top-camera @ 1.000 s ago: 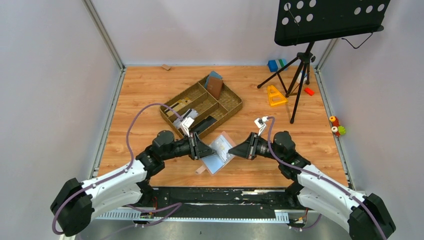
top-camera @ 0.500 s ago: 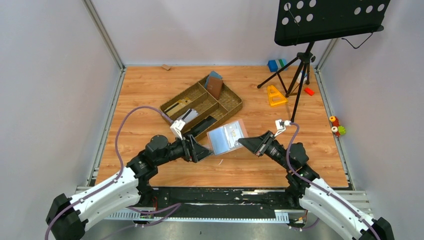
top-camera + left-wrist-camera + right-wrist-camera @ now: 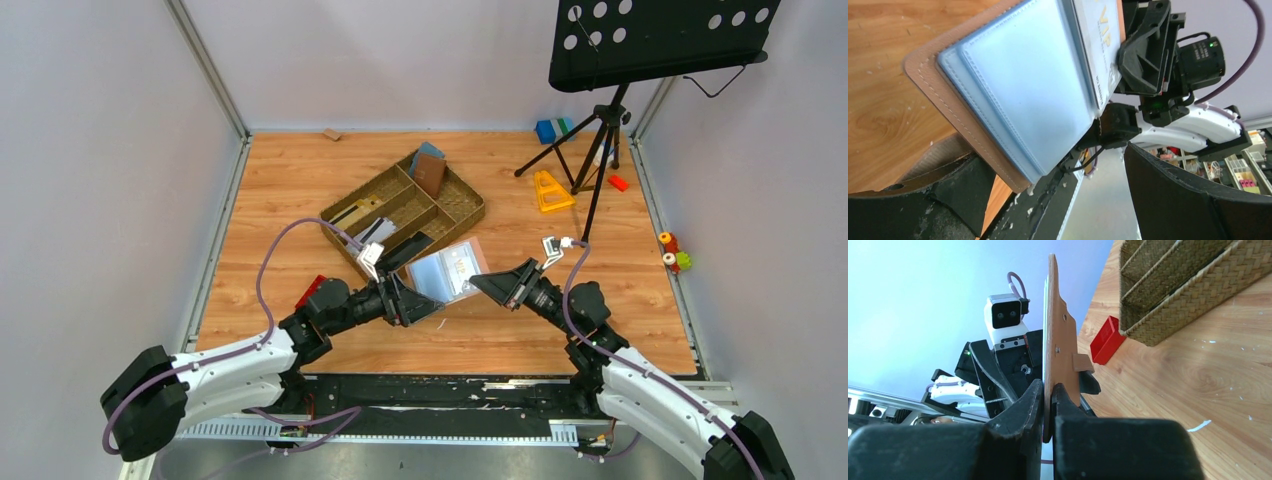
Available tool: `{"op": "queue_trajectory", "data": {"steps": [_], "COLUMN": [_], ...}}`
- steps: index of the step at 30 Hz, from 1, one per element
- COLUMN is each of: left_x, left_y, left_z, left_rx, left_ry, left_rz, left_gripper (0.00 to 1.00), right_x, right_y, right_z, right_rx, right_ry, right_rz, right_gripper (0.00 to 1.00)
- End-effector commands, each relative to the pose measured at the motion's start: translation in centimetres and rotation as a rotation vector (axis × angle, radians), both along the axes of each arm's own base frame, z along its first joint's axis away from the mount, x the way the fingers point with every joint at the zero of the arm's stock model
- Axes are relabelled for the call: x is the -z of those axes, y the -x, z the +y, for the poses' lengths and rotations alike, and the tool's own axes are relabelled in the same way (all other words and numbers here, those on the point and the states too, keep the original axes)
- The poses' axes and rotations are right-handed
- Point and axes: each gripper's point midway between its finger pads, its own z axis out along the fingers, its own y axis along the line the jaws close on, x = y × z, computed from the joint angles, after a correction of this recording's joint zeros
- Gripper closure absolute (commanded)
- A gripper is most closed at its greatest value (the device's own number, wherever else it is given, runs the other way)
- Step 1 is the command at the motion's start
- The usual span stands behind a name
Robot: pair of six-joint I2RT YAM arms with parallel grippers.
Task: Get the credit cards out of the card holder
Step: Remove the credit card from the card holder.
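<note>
The card holder, tan outside and blue-grey inside, hangs open above the table. My right gripper is shut on its right edge; the right wrist view shows the tan cover edge-on, clamped between my fingers, with the small tab sticking out. A pale card printed "VIP" sits in an inner pocket. My left gripper stands wide open just below the holder's lower left corner. That corner lies near my lower finger without being gripped.
A woven divided tray behind the holder carries a reddish-brown and a blue wallet. A red block lies by my left arm. A music stand's tripod, a yellow triangle and small toys stand at the right.
My right gripper raised the open holder a little higher and moved it slightly back. The left gripper opened wide, let go, pulled back, then came up under the holder's corner again.
</note>
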Motion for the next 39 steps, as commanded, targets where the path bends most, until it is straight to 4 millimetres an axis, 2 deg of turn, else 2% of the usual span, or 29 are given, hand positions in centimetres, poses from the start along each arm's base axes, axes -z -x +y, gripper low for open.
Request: {"op": "queue_trajectory", "data": {"steps": [1,6,13,18,22,24,28,33,36,39], "left_x": [-4.2,-4.1,-5.5,-4.5,-4.2,-4.0,-3.6,-4.6,-5.3,-5.7], "left_y": [-1.4,-2.4,-3.5,-4.5,-4.8,-5.0,-5.0,-4.3,-3.6,-3.1], "left_z": [-0.2,-0.4,-0.2,0.0,-0.2,-0.4,-0.5,-0.6,-0.7,-0.8], "left_rx": [-0.062,-0.095,-0.15,-0.199,-0.21,-0.211,-0.209,-0.174,-0.139,-0.111], "left_ry": [0.119,0.066,0.094,0.051,0.059,0.042,0.033,0.076,0.105,0.113], "left_rz": [-0.093,-0.1,-0.13,-0.096,-0.081,-0.076,-0.07,-0.095,-0.117,-0.131], "left_gripper": [0.0,0.0,0.0,0.05,0.06,0.15,0.44,0.8,0.94,1.0], "right_x": [-3.0,-3.4,-3.3,-3.2,-3.2,-3.2,-3.3,-3.1,-3.1,-3.2], "right_y": [0.7,1.4,2.2,2.6,2.9,3.1,3.1,2.8,2.8,2.8], "right_z": [0.1,0.8,1.4,1.6,1.9,2.1,2.0,1.5,1.5,1.6], "right_rx": [-0.034,-0.094,-0.147,-0.167,-0.189,-0.2,-0.193,-0.157,-0.153,-0.162], "right_ry": [-0.081,-0.061,-0.039,-0.032,-0.025,-0.024,-0.02,0.007,0.016,0.023], "right_rz": [-0.08,-0.1,-0.119,-0.13,-0.136,-0.14,-0.144,-0.152,-0.157,-0.158], "right_gripper": [1.0,1.0,1.0,1.0,1.0,1.0,1.0,0.87,0.79,0.77]}}
